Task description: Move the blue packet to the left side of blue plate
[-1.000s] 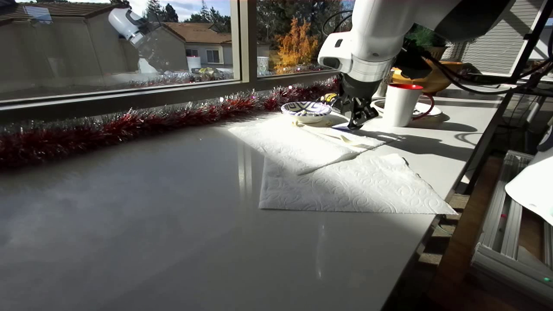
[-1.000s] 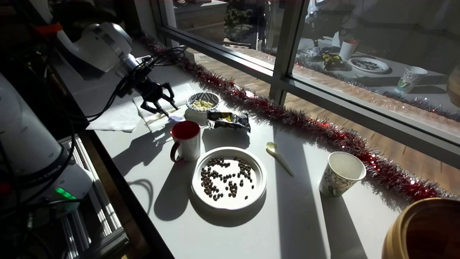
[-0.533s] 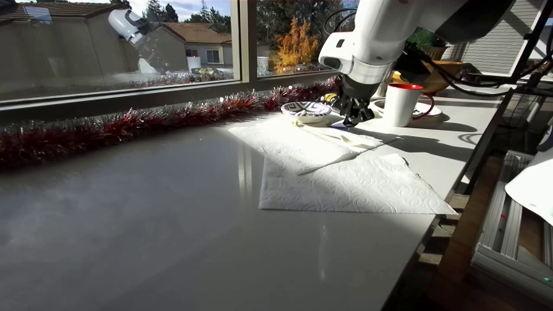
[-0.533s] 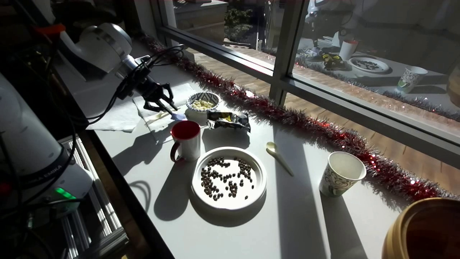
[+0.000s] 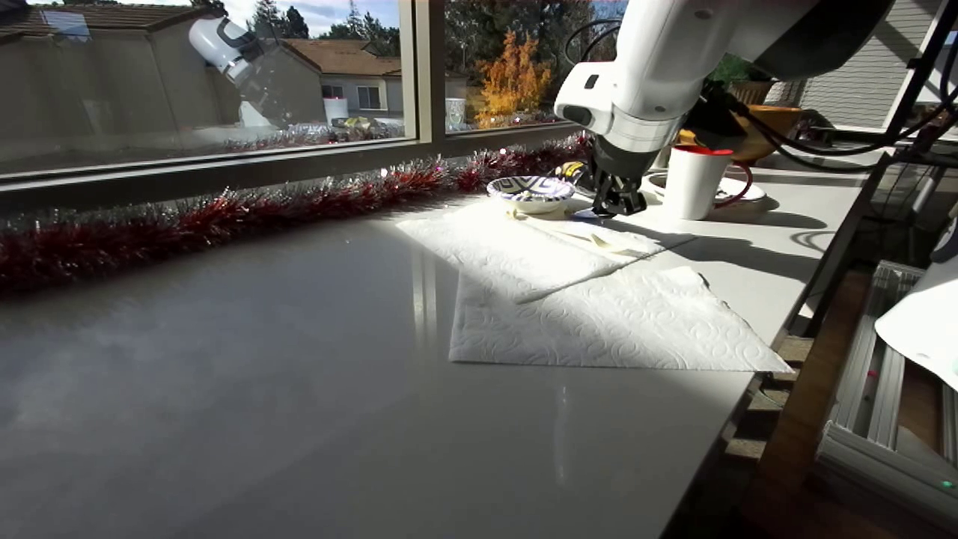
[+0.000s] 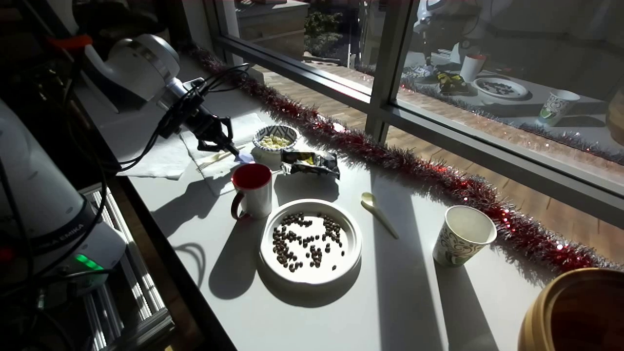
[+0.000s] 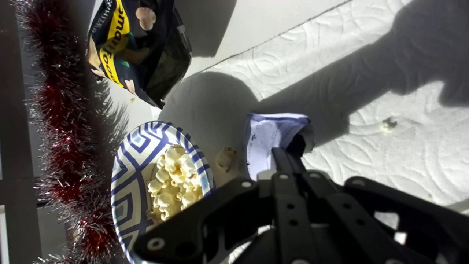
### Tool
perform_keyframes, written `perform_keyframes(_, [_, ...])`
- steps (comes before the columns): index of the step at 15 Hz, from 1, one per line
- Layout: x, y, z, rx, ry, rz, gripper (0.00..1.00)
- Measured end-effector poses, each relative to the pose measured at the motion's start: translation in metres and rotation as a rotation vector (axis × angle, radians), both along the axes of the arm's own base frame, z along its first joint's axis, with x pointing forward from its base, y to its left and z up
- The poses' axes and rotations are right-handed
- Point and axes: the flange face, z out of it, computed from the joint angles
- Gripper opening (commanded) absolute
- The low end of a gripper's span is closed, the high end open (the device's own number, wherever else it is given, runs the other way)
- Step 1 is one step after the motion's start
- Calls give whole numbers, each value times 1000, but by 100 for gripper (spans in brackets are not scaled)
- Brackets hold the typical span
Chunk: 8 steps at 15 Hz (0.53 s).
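The blue packet [image 7: 262, 137] is small and flat, pale bluish-white with print and a blue edge. It is bent between my fingertips in the wrist view and also shows as a pale blue patch in an exterior view [image 6: 245, 158]. My gripper [image 7: 287, 156] points down and is shut on the packet, low over the paper towel's edge; it shows in both exterior views [image 6: 236, 150] [image 5: 610, 215]. The blue plate [image 7: 124, 161] is a small round dish with a blue-and-white pattern, holding popcorn. It stands beside the packet, close to the gripper, in both exterior views [image 6: 276, 130] [image 5: 531, 196].
A black snack bag [image 6: 312, 165] lies by the plate. A white mug with red inside [image 6: 258, 195] stands close to the gripper. Nearby are a white plate of dark beans [image 6: 312, 278], a paper cup [image 6: 458, 243], paper towels [image 5: 599, 322] and tinsel [image 6: 351, 134] along the window.
The fingers were apart around the packet one second ago, narrower half a second ago, and are now together on it. The arm has shifted only slightly. The plate and mug have not moved.
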Motion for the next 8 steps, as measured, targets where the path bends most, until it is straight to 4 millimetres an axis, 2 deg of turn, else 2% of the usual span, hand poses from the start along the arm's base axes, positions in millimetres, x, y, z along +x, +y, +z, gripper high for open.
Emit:
perform_keyframes(4, [-7,19,1,-7,10,68,0])
perform_keyframes(8, [-23,59,8,-74,-37,199,0])
